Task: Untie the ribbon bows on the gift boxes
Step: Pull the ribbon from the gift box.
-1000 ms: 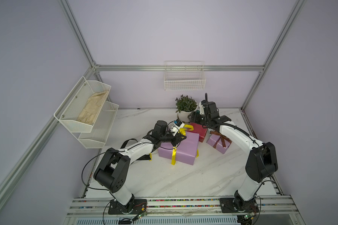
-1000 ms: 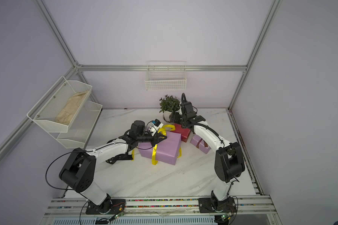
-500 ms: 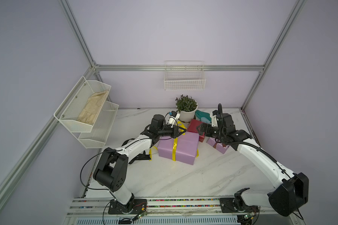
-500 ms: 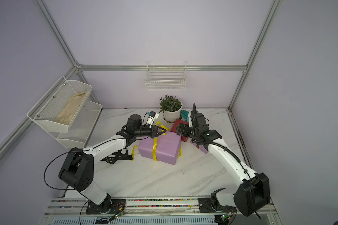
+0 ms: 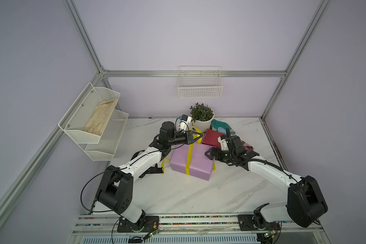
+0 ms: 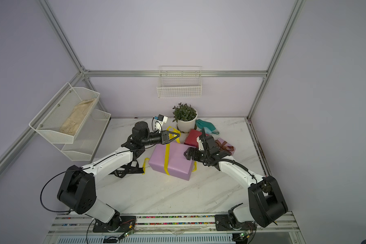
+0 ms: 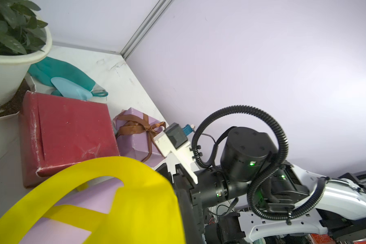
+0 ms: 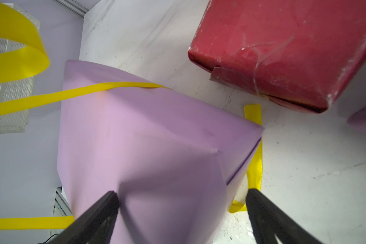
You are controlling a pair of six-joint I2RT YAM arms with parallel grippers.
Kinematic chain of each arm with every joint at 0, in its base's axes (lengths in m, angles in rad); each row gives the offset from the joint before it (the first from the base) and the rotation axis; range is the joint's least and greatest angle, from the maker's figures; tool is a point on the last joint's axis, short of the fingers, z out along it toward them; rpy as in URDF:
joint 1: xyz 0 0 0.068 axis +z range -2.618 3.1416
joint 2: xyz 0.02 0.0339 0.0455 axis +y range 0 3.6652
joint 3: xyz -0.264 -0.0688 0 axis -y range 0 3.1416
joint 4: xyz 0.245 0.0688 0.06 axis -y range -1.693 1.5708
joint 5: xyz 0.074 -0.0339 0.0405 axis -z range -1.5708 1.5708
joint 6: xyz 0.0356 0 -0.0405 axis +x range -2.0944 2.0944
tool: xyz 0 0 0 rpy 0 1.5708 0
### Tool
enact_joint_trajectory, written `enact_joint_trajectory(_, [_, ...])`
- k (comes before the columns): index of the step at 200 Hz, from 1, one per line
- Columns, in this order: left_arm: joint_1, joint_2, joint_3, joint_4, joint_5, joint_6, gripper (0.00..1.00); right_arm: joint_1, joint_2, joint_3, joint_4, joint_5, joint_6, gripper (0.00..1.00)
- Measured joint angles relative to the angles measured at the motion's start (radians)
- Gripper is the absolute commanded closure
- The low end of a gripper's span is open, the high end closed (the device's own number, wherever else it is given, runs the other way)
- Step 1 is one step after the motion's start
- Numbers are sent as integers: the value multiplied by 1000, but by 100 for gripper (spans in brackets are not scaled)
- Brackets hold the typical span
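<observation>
Marble top (image 5: 178, 196); left tool (image 5: 200, 135) pinches glossy yellow ribbon (image 5: 189, 156), right tool (image 5: 207, 154) gapes wide.

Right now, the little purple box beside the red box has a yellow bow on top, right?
No, the bow on the little purple box is brown, not yellow. It does sit beside the red box. The left wrist view shows it.
</observation>
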Motion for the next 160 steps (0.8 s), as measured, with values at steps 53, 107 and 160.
enact_joint_trajectory(53, [0,-11,142,-60,2,-13,100,5,-8,0,8,42,-6,3])
enact_joint_trajectory(107, [0,-49,63,-60,-10,-6,100,5,-151,53,-31,114,-162,3])
enact_joint_trajectory(160, [-1,-48,49,-80,-28,2,100,5,-188,42,232,-33,-416,4])
